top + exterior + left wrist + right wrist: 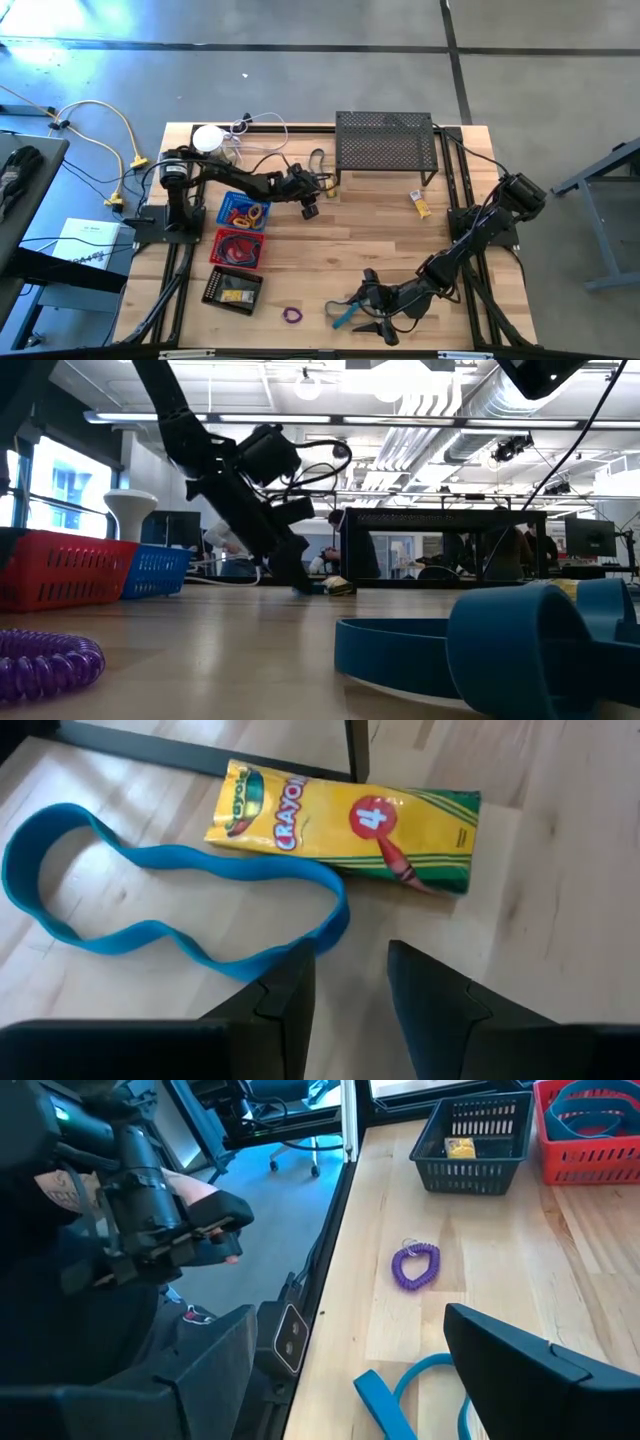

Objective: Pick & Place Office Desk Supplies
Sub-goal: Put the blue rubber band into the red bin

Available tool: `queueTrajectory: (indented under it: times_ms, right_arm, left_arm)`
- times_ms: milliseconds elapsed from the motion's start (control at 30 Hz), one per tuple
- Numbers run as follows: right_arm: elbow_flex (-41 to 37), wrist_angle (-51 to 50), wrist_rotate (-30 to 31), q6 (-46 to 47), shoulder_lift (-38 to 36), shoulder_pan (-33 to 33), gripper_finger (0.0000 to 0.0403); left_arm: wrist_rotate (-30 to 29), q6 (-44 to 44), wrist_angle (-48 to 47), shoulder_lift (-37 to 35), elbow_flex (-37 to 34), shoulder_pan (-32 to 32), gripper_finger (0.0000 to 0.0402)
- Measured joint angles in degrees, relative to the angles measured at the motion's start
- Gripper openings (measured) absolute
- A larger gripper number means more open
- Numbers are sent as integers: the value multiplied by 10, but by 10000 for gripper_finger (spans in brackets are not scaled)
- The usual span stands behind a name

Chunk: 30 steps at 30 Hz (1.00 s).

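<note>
My left gripper [350, 960] is open, slanting down close over the wood in front of the black mesh shelf [385, 142]. Just ahead of its fingertips a blue elastic loop [230, 863] lies flat on the table. A yellow-and-green crayon pack [340, 820] lies flat beyond the loop. One fingertip [300, 965] stands over the loop's near bend; I cannot tell whether it touches. My right gripper [370, 1380] waits wide open near the table's near edge. Another blue band [385, 1390] lies on the table between its fingers.
Blue [243, 210], red [238, 247] and black [232, 287] baskets stand in a row at the left. A purple coil ring [292, 315] lies near the near edge. A yellow item [420, 203] lies in front of the shelf's right end. The white round device [208, 138] sits far left. A person's hand [215, 1230] shows beyond the table.
</note>
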Motion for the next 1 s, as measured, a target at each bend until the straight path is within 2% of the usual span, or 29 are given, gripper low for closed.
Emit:
queueTrajectory:
  times_ms: [300, 600, 800, 1000]
  right_arm:
    - [0, -5, 0, -4, 0, 0, 311]
    - [0, -5, 0, 1, 0, 0, 311]
    - [0, -9, 0, 2, 0, 0, 311]
    - [0, -12, 0, 4, 0, 0, 311]
  left_arm:
    - [-9, -20, 2, 8, 1, 0, 110]
    - [-3, -28, -5, 9, 1, -5, 7]
    - [-8, -23, -24, -9, -2, -33, 0]
    - [-48, 52, -44, -81, -1, -94, 0]
